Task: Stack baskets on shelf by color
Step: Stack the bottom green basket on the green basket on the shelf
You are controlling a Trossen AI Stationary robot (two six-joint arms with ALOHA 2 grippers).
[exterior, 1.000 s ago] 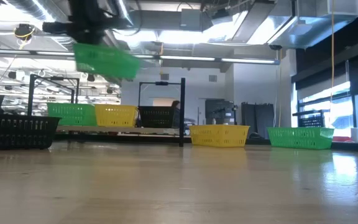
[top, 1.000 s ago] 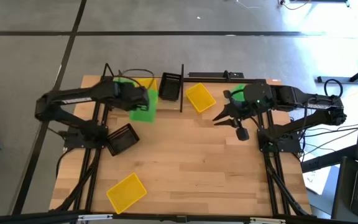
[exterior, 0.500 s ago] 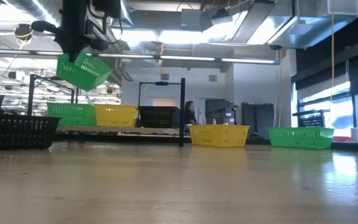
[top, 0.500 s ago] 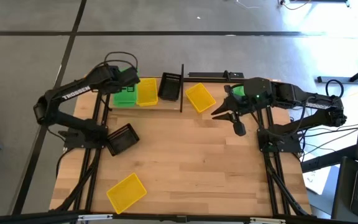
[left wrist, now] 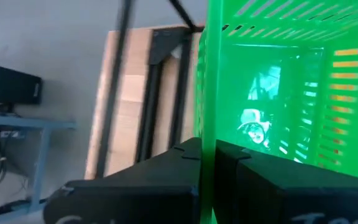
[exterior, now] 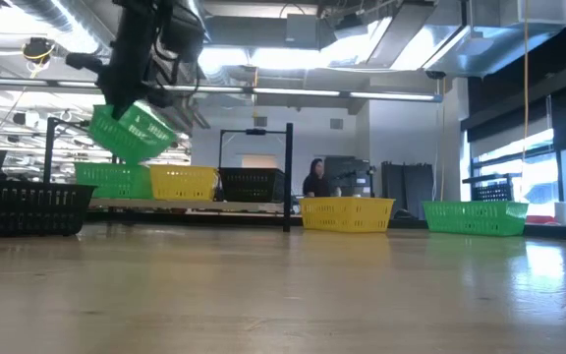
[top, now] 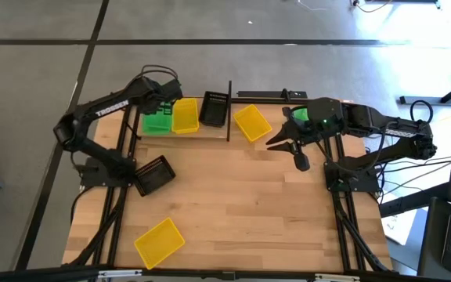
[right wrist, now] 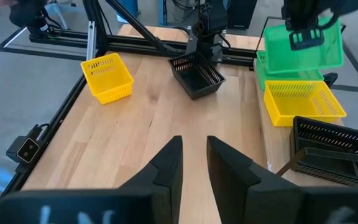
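Note:
My left gripper (top: 164, 105) is shut on a green basket (exterior: 131, 131), tilted in the air above another green basket (exterior: 113, 180) on the shelf (top: 229, 110) at the table's far left. A yellow basket (top: 185, 116) and a black one (top: 214, 110) stand beside it on the shelf. My right gripper (top: 288, 154) is open and empty over the table's right part, near a loose yellow basket (top: 252, 123). My left gripper holds the green basket by one side wall at its rim (left wrist: 207, 134), one finger inside the basket and one outside. The fingers come from above. The basket hangs tilted and lifted clear, just over the shelf's green basket (right wrist: 277, 70).
A black basket (top: 155, 174) lies on the table's left part and a yellow one (top: 160, 241) near the front edge. A green basket (top: 297, 116) sits under my right arm at the far right. A person moves in the room behind the table.
My left gripper has carried the green basket from in front of the shelf toward the table's far left, over the shelf's green basket, and down a little. The basket has turned and now hangs tilted.

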